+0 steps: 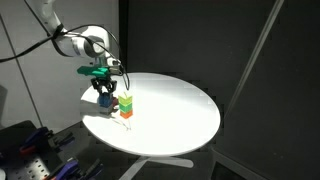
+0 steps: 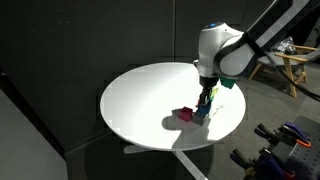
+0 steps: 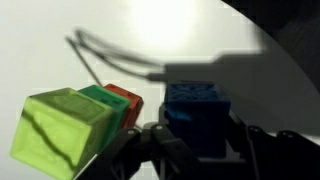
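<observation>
My gripper [image 1: 105,97] hangs low over the near edge of a round white table [image 1: 180,110]. Its fingers sit tight against both sides of a blue block [image 3: 195,115], which also shows in both exterior views [image 1: 105,102] [image 2: 203,110]. Right beside it are a yellow-green block [image 3: 65,130], a green block [image 3: 98,98] and a red-orange block [image 3: 127,100], bunched together [image 1: 126,105]. In an exterior view a reddish block [image 2: 185,116] lies just beside the gripper [image 2: 205,103]. The blue block is off the table.
The table edge [image 2: 190,145] is close to the blocks. Black curtains stand behind the table [image 1: 200,40]. Clamps lie beside the table. A wooden frame stands off to the side [image 2: 295,65].
</observation>
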